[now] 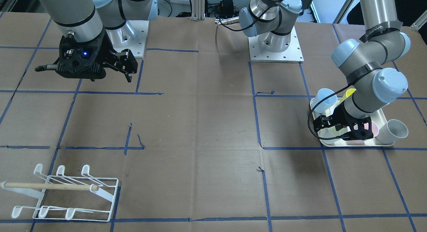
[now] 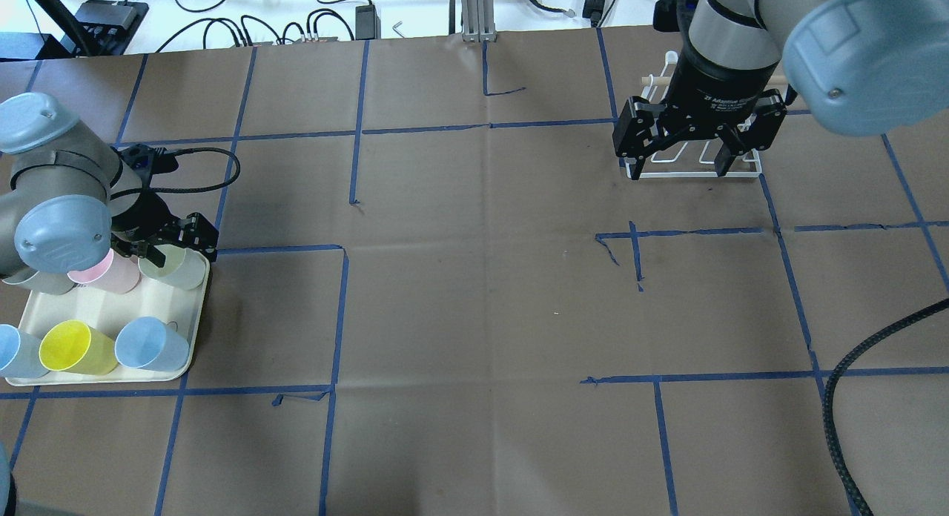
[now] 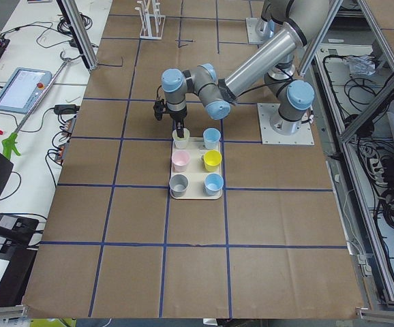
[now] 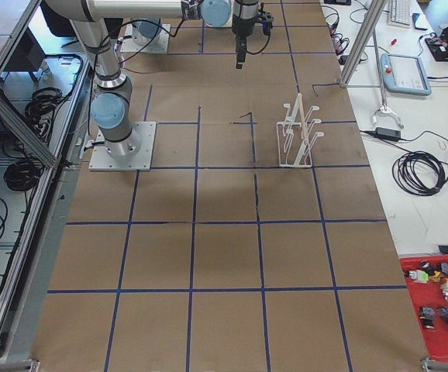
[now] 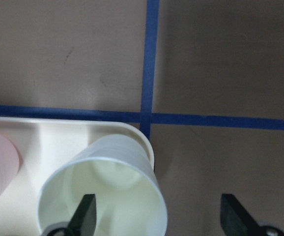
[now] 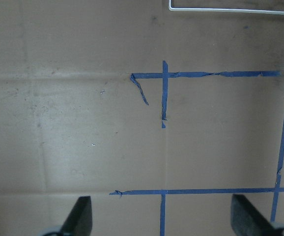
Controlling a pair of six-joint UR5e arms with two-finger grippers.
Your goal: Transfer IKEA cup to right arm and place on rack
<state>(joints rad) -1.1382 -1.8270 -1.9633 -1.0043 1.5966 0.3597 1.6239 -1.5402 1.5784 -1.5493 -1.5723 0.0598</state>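
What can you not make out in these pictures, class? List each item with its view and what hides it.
- Overhead view: the rack mostly hidden behind the right pincer.
- Right wrist view: the rack cropped by the top edge.
- Left wrist view: whether the left pincer touches the pale cup; bottom edge crops both.
- Front-facing view: that cup, largely covered by the left arm.

The tray (image 2: 96,302) lay at the left of the table (image 2: 474,279), the rack (image 1: 50,185) at its far right. The left hand (image 5: 159,216) straddled the wall of the cup (image 5: 102,196) in the tray's far right corner.
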